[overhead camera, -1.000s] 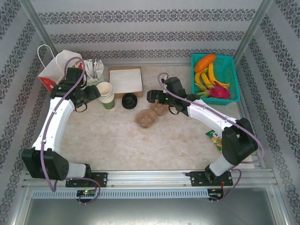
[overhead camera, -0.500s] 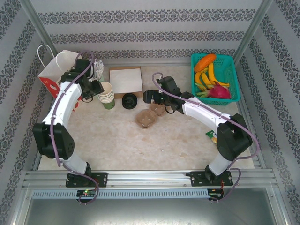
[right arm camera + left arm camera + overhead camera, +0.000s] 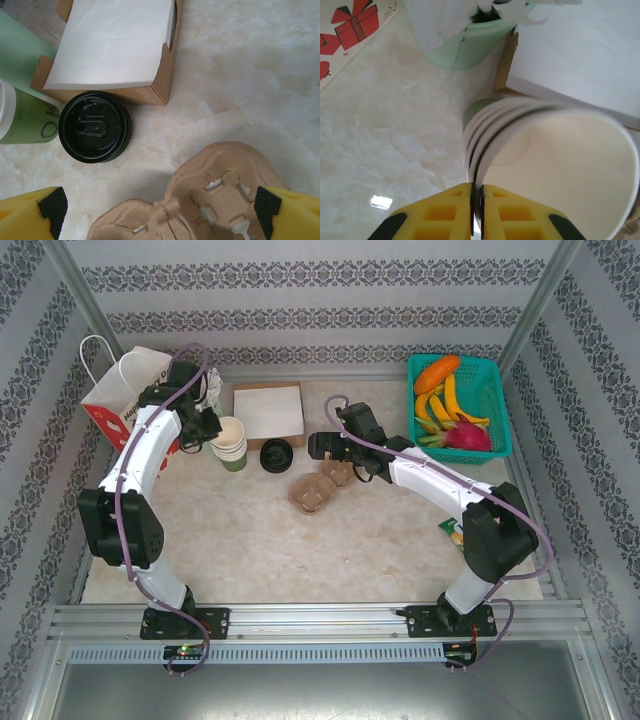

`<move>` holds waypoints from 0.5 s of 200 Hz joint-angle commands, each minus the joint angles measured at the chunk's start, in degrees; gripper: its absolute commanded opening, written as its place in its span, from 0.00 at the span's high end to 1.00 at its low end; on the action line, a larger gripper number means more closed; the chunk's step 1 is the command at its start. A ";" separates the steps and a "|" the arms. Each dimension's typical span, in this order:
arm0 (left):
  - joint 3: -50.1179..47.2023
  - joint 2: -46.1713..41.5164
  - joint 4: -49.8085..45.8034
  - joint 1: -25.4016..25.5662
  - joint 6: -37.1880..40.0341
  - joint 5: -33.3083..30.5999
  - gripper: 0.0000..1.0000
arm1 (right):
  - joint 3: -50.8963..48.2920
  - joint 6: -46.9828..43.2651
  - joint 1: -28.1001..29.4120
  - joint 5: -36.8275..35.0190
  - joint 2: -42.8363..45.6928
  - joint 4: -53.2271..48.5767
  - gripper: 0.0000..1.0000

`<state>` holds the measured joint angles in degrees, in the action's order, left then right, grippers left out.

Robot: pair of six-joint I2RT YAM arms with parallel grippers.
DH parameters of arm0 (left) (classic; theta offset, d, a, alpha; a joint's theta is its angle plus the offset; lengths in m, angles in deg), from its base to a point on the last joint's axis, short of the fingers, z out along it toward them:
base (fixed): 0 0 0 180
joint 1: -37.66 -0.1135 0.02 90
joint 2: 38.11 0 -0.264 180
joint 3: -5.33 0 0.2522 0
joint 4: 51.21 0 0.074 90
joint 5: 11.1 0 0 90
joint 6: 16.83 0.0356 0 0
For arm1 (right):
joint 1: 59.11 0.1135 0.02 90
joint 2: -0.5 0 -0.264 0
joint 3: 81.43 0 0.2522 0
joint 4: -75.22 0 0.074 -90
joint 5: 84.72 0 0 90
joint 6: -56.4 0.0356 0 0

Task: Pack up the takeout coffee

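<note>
Green cup stack reads "O"; my left hand pinches its rim; my right hand wide above one carrier, near black lids

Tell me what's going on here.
Two robot arms are at work on packing a takeout coffee. The left gripper is pinched shut on the rim of the cup stack, near the paper bag. The right gripper hangs open over the cardboard carrier. A stack of black lids stands on the table just ahead of it, not yet held or bagged.
</note>
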<state>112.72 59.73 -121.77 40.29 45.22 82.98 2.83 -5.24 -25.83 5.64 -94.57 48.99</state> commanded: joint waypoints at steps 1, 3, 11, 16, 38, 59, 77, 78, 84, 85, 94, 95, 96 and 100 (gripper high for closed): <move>2.18 1.03 -2.84 0.44 1.05 -1.22 0.89 | 1.37 -1.11 0.64 -1.75 -0.38 -0.70 0.02; 2.27 1.03 -2.85 0.44 1.09 -1.25 0.89 | 1.39 -1.11 0.65 -1.83 -0.38 -0.80 0.02; 2.35 1.04 -2.97 0.43 1.13 -1.26 0.90 | 1.48 -1.08 0.65 -1.80 -0.54 -0.81 0.02; 2.35 1.03 -3.04 0.44 1.16 -1.21 0.90 | 1.55 -1.09 0.65 -1.85 -0.56 -0.72 0.02; 2.48 1.03 -3.09 0.41 1.63 -0.87 0.96 | 1.82 -1.09 0.65 -1.85 -0.65 -0.96 0.02; 2.85 0.82 -2.96 0.44 1.83 -0.47 1.00 | 2.26 -1.35 0.65 -1.82 -0.57 -1.31 0.02; 2.76 0.02 -2.05 0.29 1.43 -0.56 1.00 | 2.58 -1.57 0.65 -2.08 -0.36 -1.60 0.02; 2.73 -0.05 -1.94 0.28 1.42 -0.52 1.00 | 2.60 -1.65 0.65 -2.06 -0.37 -1.60 0.02; 2.55 -0.40 -1.41 0.17 1.19 -0.32 1.00 | 2.70 -1.72 0.60 -2.24 -0.30 -1.72 0.02; 2.50 -0.43 -1.31 0.17 1.12 -0.27 1.00 | 2.75 -1.77 0.63 -2.27 -0.25 -1.79 0.02; 2.27 -0.85 -0.49 -0.04 0.79 0.19 1.00 | 2.95 -1.98 0.65 -2.38 -0.13 -1.95 0.02; 2.31 -0.87 -0.46 -0.06 0.79 0.26 1.00 | 2.96 -2.03 0.65 -2.42 -0.12 -1.95 0.02; 2.29 -0.89 -0.35 -0.07 0.74 0.29 1.00 | 2.97 -2.05 0.65 -2.45 -0.12 -1.99 0.02; 2.19 -1.04 -0.05 -0.16 0.63 0.52 1.00 | 3.12 -2.21 0.65 -2.51 -0.12 -2.03 0.02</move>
<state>113.85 59.89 -122.75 40.29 45.96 83.02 3.85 -5.78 -25.83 4.66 -94.59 47.96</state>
